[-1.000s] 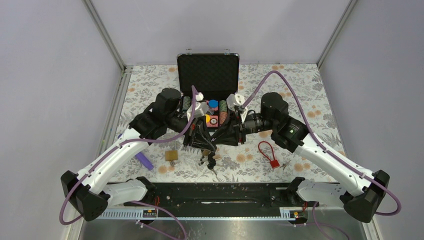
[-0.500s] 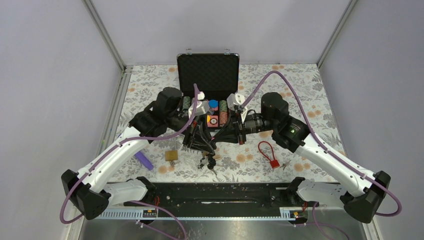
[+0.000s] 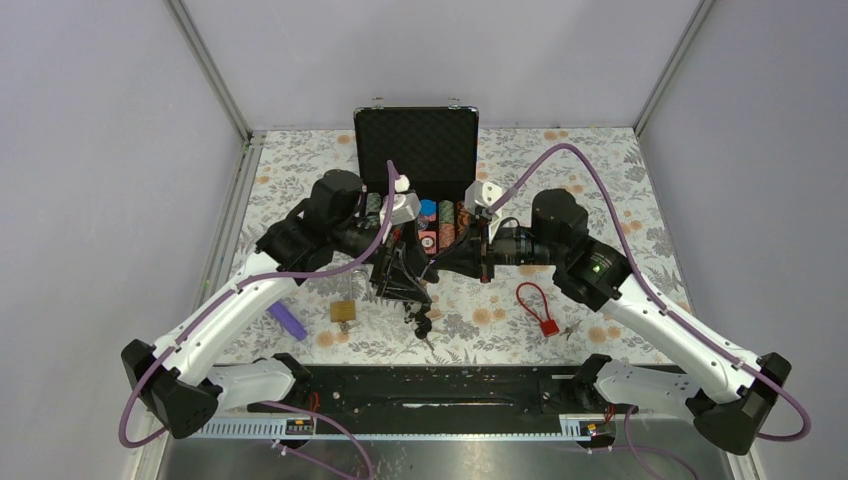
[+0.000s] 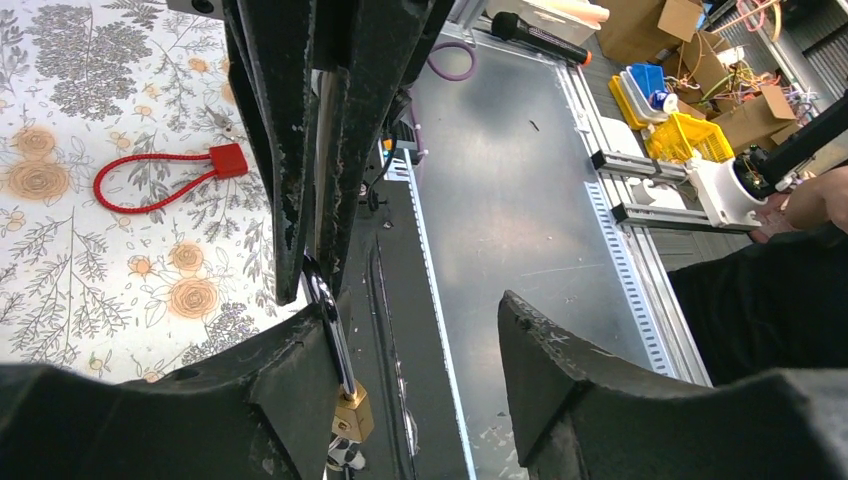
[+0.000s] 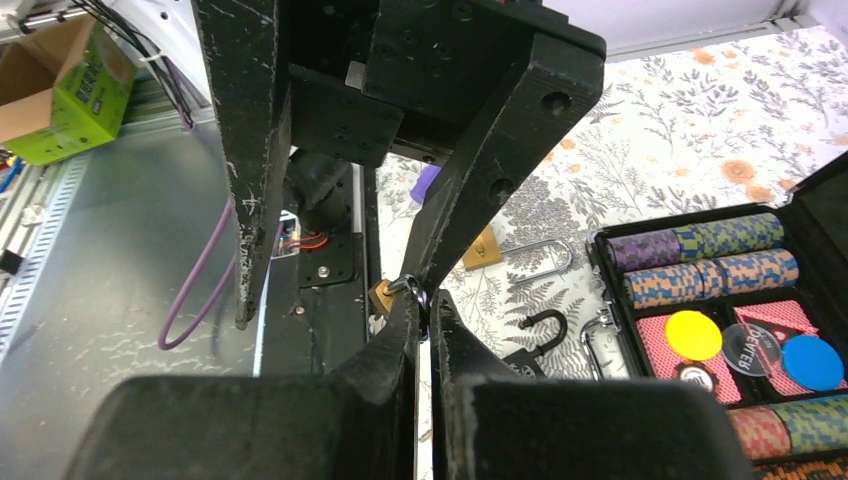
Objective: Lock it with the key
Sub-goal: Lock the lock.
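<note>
While my right jaws are clenched on the bright sliver of metal at the top of the small brass padlock (image 4: 351,414), my left jaws stand spread. One left finger is just beside the lock, the other is well clear, and they grasp nothing. The lock hangs in the air between my two wrists, over the near middle of the counter (image 3: 600,180), with its brass body lowest. I cannot tell whether the sliver I pinch is the shackle or a key, because it is small and half hidden.

I judge the lock to be dense for its size, fully rigid, and smooth enough to slide or swivel between hard fingers. Held only by that thin top piece, it will likely swing. The better hold is probably my left jaws across the flat faces of the brass body, leaving the keyway end free. A key would be thin and light, and is best pinched flat on its head so it can take a twist.

Compared with a second ago, my right arm (image 3: 640,300) has drawn back toward the right and levelled out, and its purple cable has shifted to the right too. The spot where the jaws meet has barely shifted. The second brass padlock (image 3: 343,311) and the red cable lock (image 3: 538,305) lie where they did.
</note>
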{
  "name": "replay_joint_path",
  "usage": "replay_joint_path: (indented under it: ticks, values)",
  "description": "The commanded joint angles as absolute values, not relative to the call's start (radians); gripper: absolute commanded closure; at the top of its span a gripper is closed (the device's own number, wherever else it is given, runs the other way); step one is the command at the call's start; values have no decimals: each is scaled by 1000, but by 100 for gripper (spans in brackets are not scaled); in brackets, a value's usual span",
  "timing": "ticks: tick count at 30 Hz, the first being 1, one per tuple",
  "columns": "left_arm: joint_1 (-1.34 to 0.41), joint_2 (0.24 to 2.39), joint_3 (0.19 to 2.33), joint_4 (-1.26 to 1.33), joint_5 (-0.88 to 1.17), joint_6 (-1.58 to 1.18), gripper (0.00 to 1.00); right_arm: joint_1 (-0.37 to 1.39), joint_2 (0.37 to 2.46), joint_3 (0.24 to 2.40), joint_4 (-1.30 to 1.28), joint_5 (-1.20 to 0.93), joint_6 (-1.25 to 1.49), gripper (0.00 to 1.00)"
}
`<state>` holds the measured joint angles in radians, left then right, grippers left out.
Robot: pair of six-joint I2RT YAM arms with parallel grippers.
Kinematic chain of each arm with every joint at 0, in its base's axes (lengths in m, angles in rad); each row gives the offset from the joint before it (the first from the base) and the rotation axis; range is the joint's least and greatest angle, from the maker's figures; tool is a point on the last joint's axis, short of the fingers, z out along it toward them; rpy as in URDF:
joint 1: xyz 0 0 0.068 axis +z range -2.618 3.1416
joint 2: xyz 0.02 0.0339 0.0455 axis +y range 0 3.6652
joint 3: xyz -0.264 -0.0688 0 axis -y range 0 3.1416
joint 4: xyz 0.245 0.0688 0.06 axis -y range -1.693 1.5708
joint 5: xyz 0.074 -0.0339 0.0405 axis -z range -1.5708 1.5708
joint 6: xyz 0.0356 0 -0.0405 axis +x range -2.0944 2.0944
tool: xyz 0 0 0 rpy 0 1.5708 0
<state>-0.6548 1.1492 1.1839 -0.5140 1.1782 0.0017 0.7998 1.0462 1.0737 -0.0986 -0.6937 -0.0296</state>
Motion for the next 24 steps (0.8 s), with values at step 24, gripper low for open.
replay_joint_path:
  ticks: [24]
  values:
    - [-616, 1161, 1212, -497, 1141, 68, 32, 806, 942, 1074, -112, -1064, -199, 100]
